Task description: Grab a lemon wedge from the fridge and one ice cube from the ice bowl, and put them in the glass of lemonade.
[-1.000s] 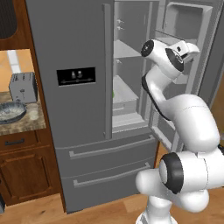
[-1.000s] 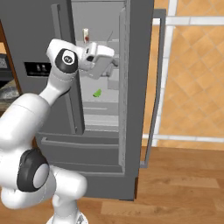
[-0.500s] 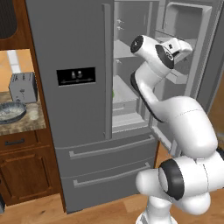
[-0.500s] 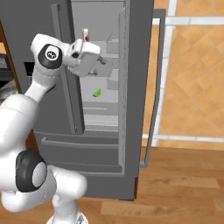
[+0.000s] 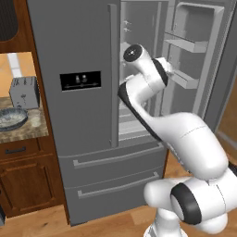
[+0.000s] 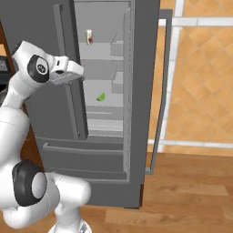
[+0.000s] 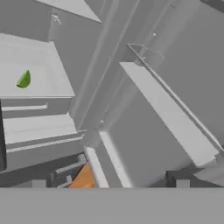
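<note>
Reaching toward the tall grey steel fridge, the wide-open, empty two-finger gripper faces the inside of the open right door, with the tiny yellow-green lemon wedge off to the left, not yet lined up to grasp.

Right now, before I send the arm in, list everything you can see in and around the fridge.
fridge: one, grey steel, right door swung open, left door shut
lemon wedge: one, yellow-green, on a middle shelf inside
slim container: one, pale with red band, upper shelf inside
toaster: one, grey, on counter left of fridge
ice bowl: one, grey-blue, speckled inside, on counter in front of toaster
gripper: one, white hand, jaws open and empty, at the fridge opening
</note>
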